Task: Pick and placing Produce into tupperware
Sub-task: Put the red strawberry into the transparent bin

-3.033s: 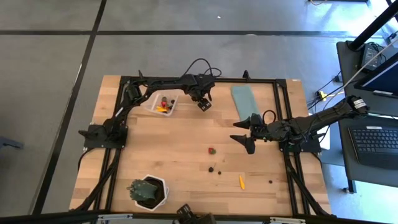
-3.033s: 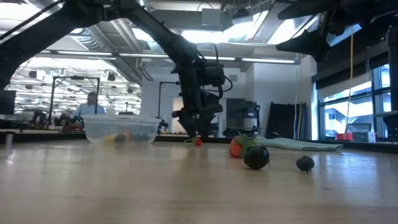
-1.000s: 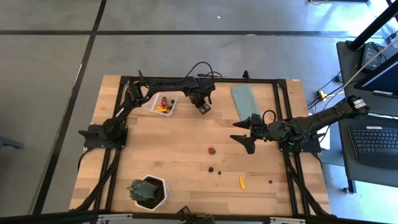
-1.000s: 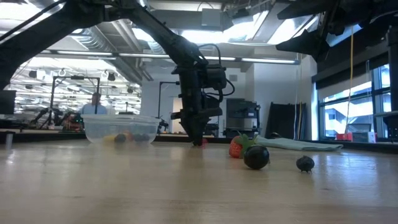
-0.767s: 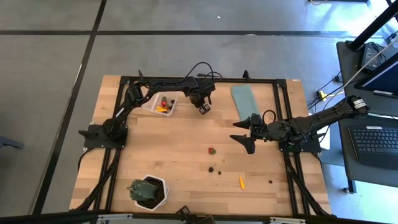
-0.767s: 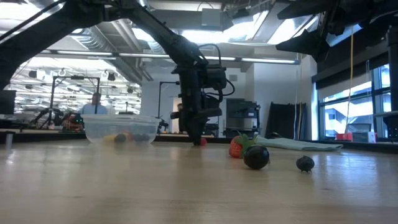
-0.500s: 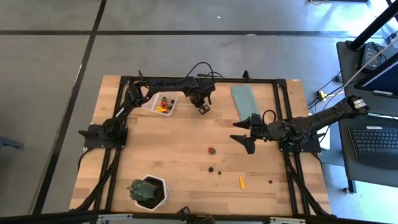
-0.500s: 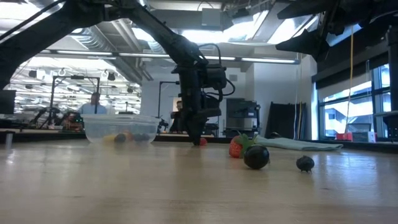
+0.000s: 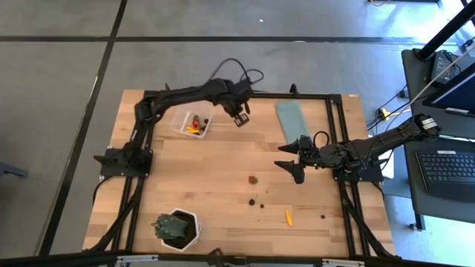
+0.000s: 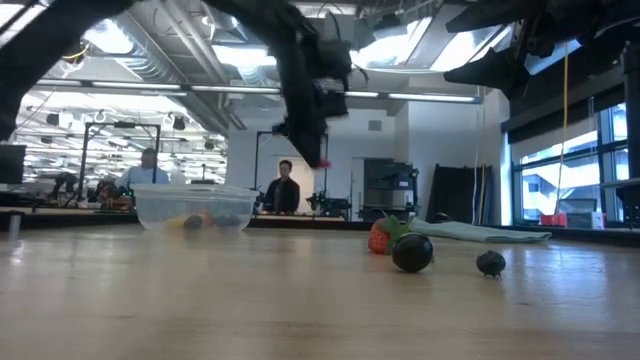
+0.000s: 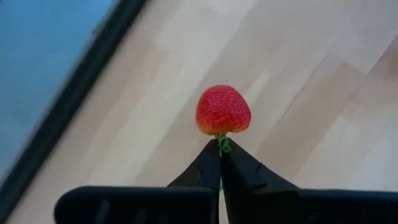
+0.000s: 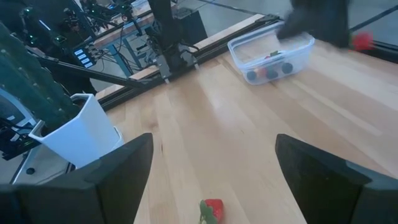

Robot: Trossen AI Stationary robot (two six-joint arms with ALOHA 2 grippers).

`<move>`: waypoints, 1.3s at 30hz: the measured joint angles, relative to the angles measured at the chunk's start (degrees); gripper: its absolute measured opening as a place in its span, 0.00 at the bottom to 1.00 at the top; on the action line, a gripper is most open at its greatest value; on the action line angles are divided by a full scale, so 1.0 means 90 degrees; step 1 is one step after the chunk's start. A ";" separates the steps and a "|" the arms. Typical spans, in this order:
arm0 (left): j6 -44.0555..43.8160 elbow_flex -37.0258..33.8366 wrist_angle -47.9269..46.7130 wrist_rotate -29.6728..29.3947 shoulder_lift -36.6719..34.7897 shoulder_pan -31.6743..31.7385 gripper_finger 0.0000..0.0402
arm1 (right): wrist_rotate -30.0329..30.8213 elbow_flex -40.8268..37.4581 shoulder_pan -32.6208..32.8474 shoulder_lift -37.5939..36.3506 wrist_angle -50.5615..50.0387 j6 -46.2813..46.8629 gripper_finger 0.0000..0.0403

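Left hand [image 11: 219, 144] risen off table | pinching strawberry [image 11: 223, 110] stem | right hand [image 9: 288, 157] spread

No readable text, labels, brands or numbers — none on any surface

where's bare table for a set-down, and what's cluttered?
Free: the wide wood strip between the tupperware and the white plant pot, left of the loose strawberry. Crowded: the near-right area, with dark pieces and a yellow-orange piece, below the open right gripper.
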 joint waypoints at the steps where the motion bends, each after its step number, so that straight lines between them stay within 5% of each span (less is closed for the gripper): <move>1: -0.0050 0.0007 -0.0194 -0.0074 -0.0167 0.0001 0.00 | 0.0002 0.0000 0.0001 0.0000 -0.0003 0.0000 0.84; 8: -0.0865 0.0017 -0.2011 -0.1072 -0.0776 -0.0006 0.00 | 0.0002 0.0000 0.0000 0.0000 -0.0018 -0.0009 0.84; 14: -0.0940 -0.0347 -0.2254 -0.1274 -0.0803 0.0005 0.00 | 0.0000 0.0000 0.0000 0.0000 -0.0103 -0.0021 0.84; 22: -0.0729 -0.1369 -0.1796 -0.1232 -0.1093 -0.0032 0.00 | -0.0005 0.0000 0.0000 0.0000 -0.0173 -0.0024 0.84; 28: -0.0731 -0.2577 -0.0567 -0.0470 -0.1971 0.0178 0.00 | -0.0003 0.0000 0.0002 0.0000 -0.0170 -0.0321 0.84; 39: -0.1188 -0.3836 -0.0116 -0.0468 -0.2274 0.0301 0.00 | 0.0005 0.0002 0.0000 0.0000 -0.0173 -0.0357 0.84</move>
